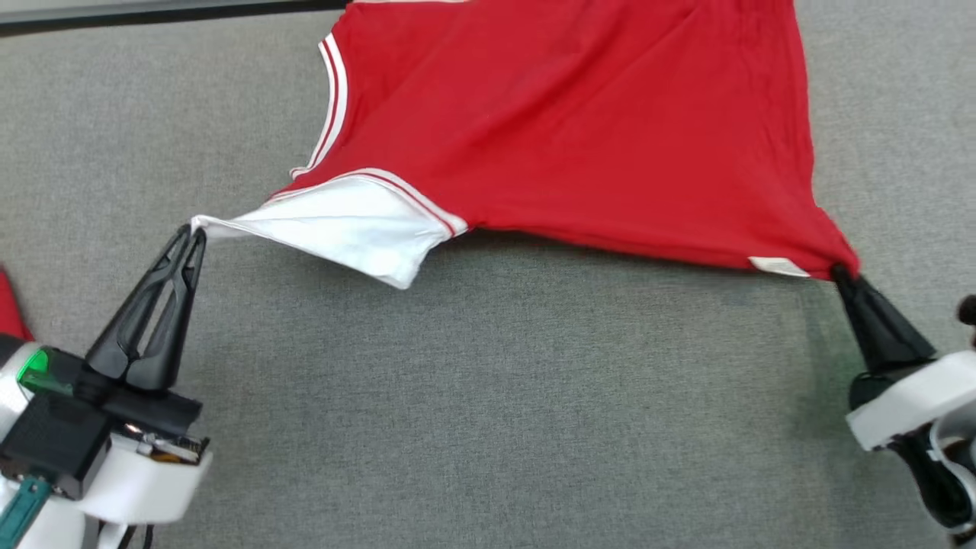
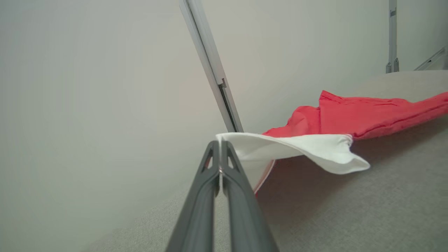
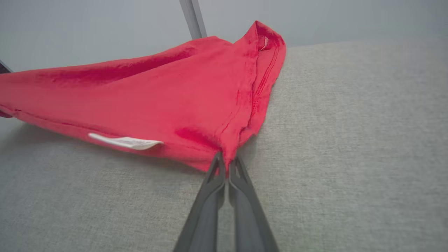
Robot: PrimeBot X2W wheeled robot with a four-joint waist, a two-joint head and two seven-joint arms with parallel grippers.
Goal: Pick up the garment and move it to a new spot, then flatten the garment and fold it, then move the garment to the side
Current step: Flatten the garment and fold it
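While the grey table [image 1: 488, 427] spreads under everything, the garment [image 1: 579, 114] lies across its far middle, with the red body wrinkled and running back toward the far edge, where the frame cuts off its top. Its near edge is lifted off the table and pulled taut between the two arms, with shadow under it. The white sleeve [image 1: 343, 225] hangs on the left side, and the striped neckline [image 1: 334, 99] is just above it. Left gripper [image 1: 196, 231], lower left: jaws together, clamped on the sleeve tip; the left wrist view shows white cloth pinched between the fingers. Right gripper [image 1: 841, 272], at right: jaws together, clamped on the red hem corner; the right wrist view shows cloth bunched into the tips. A small white label [image 1: 778, 265] sits on the near hem just beside the right gripper. A scrap of other red cloth [image 1: 11, 309] is at the left edge of the head view, well apart from the garment; can't tell what it is. Progress, as a judgement: both grips are on, so this looks like the move or pull-flat step, early to middle of the task. The garment is not flat yet, with creases across the body. Left to do: lay it smooth, fold it, shift it to the side. No fold is visible so far.
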